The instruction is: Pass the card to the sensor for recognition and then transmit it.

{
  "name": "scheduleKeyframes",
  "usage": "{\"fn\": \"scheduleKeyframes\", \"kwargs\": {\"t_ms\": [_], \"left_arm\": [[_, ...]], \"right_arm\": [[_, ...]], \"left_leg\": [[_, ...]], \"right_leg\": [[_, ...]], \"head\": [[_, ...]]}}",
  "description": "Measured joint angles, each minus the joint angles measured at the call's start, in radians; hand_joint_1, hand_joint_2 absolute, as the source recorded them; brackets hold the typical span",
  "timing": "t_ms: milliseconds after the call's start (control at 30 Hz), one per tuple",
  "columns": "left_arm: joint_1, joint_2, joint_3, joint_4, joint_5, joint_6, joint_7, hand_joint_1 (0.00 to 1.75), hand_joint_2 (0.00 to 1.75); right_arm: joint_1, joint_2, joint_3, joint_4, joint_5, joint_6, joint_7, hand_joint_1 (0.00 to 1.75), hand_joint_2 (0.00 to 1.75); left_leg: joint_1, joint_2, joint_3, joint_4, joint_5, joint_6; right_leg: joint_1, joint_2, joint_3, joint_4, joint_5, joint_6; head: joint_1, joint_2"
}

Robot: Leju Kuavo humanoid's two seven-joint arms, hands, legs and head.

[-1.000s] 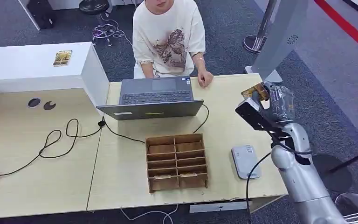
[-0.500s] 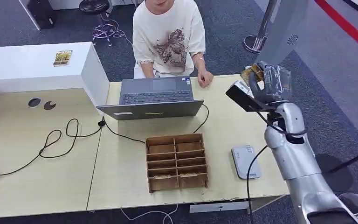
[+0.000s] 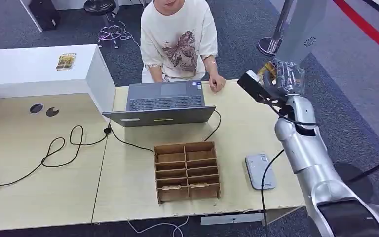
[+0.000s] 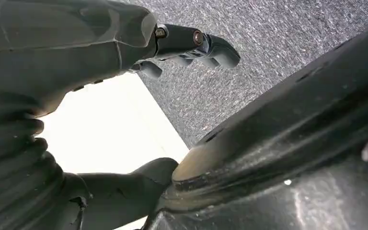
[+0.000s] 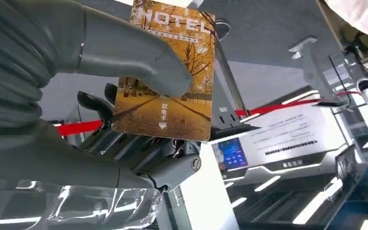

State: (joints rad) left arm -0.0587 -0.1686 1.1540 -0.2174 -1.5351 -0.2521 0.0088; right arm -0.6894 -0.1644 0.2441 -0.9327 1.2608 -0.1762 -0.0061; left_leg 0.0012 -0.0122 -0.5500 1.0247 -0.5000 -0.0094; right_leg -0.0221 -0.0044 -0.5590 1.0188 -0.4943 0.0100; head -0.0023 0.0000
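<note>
Right hand (image 5: 124, 120) has the hotel card (image 5: 165, 72) pinched under its thumb, lifted off the worktop (image 3: 237, 128) toward the person (image 3: 177, 39), probably handing it over. Left hand (image 4: 124, 48) hangs loose, holding nothing.

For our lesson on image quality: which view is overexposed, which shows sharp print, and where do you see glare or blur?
Left wrist view: the pale surface behind the left robot hand is blown out white. Right wrist view: the card pinched by the right robot hand is sharp, its HOTEL print readable; bright ceiling strips glare behind. Head view: evenly lit, the card small and blurry.
</note>
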Motion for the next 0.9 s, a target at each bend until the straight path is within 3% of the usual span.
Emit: {"fn": "scheduleKeyframes", "kwargs": {"t_ms": [500, 900], "left_arm": [[0.000, 0.001, -0.001, 0.000, -0.003, -0.002, 0.002, 0.00, 1.75], [-0.001, 0.001, -0.003, 0.000, -0.009, -0.002, 0.001, 0.00, 1.75]], "right_arm": [[-0.059, 0.065, 0.002, 0.094, 0.083, 0.006, 0.000, 1.75, 1.75], [-0.110, 0.136, 0.056, 0.110, 0.107, 0.039, -0.003, 1.75, 1.75]], "left_leg": [[0.000, 0.000, 0.000, 0.000, 0.000, -0.001], [0.000, 0.000, 0.000, 0.000, 0.001, -0.001]], "right_leg": [[0.000, 0.000, 0.000, 0.001, 0.000, 0.000], [0.000, 0.000, 0.000, 0.001, 0.000, 0.000]], "head": [[0.000, 0.000], [0.000, 0.000]]}}
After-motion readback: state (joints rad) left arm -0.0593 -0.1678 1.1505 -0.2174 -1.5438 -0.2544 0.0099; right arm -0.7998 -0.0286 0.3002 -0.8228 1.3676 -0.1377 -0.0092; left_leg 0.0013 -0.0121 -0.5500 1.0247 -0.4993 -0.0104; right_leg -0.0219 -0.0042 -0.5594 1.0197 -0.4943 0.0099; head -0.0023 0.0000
